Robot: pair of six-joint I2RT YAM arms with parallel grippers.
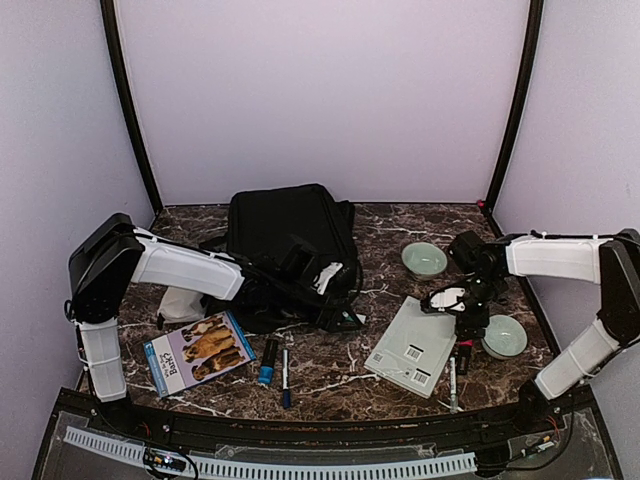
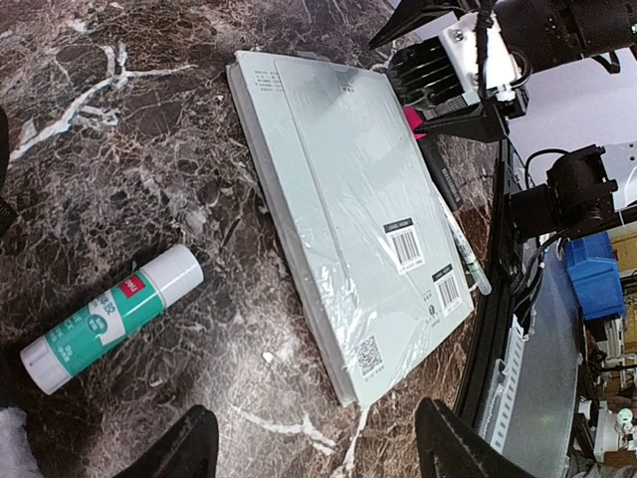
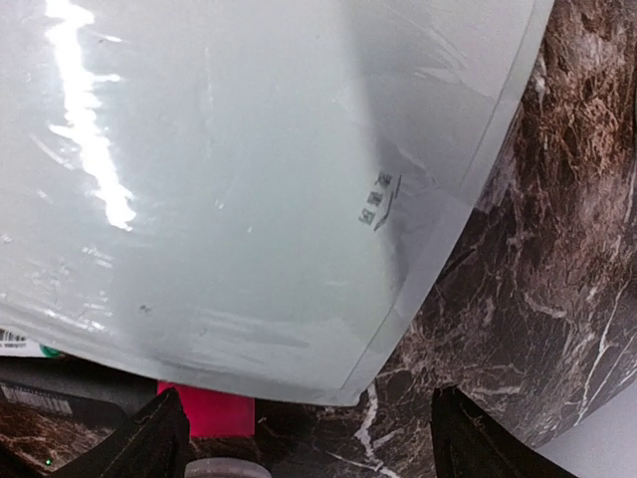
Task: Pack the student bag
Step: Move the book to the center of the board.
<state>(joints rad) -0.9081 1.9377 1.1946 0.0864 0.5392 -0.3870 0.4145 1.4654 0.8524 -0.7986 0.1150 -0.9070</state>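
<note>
At the far left the picture book [image 1: 197,352] lies flat on the table [image 1: 330,395], clear of my arms, so I expect no trouble there. The student bag [image 1: 285,235] lies at the back centre of the marble top. I cannot tell from above whether its mouth is open. If it is not, anything I carry over will slide off the soft fabric.

My left gripper [image 2: 316,408] hangs at the bag's front right corner with its fingers spread and nothing between them. The glue stick [image 2: 109,319] lies loose just below it. A careless sweep would roll it away, or snag a strap and drag the bag.

Further right, the wrapped notebook pack [image 1: 412,345] lies flat. My right gripper [image 3: 307,393] hovers over its back right corner, jaws wide apart and empty. The film looks slick and the pack wide and thin, so a pinch at one corner may slip or let it droop. A pink item [image 3: 204,413] sits partly under that corner and could get caught in the grasp. The two bowls [image 1: 424,260] [image 1: 503,337] stand near that arm, and a swing could knock either one.
</note>
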